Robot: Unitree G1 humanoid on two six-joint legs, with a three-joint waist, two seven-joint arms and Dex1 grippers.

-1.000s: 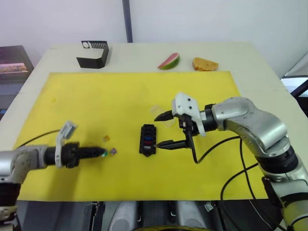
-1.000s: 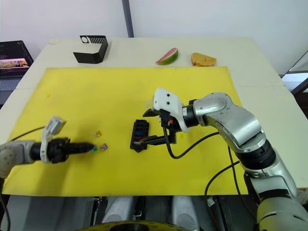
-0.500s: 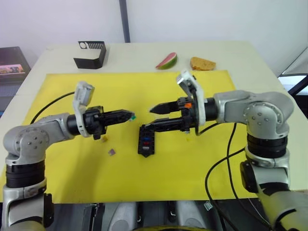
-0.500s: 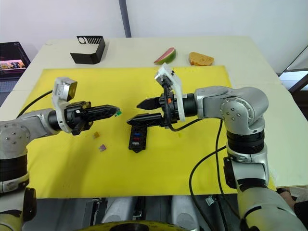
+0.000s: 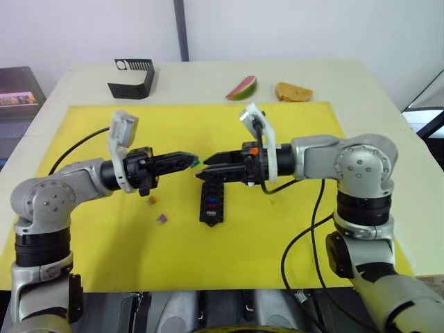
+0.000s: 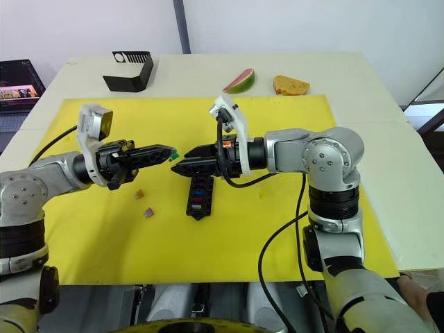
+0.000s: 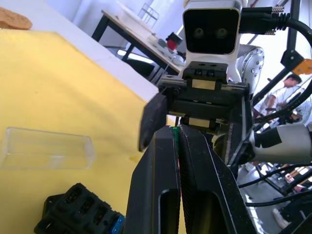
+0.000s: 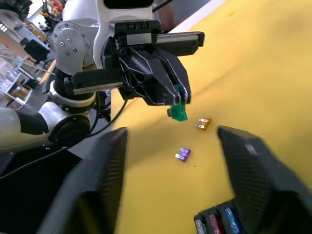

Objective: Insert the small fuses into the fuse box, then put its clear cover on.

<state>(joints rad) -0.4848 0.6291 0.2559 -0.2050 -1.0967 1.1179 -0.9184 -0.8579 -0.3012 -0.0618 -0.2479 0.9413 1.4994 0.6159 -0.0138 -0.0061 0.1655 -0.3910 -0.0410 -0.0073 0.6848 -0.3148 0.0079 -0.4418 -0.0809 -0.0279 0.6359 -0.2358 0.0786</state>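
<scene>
Above the slotted black fuse box (image 5: 211, 202), the left gripper (image 5: 195, 161) pinches a translucent green fuse (image 8: 179, 112) while the right gripper (image 5: 201, 168), jaws apart, has closed in tip-to-tip.

- The left gripper (image 6: 168, 152) pinched a green fuse (image 6: 175, 155) above the yellow mat (image 6: 277, 222).
- The right gripper (image 6: 179, 166), fingers apart, pointed at it from the right, tips nearly meeting.
- The fuse box (image 6: 199, 198) lay below them; a purple fuse (image 6: 148, 212) lay to its left.
</scene>
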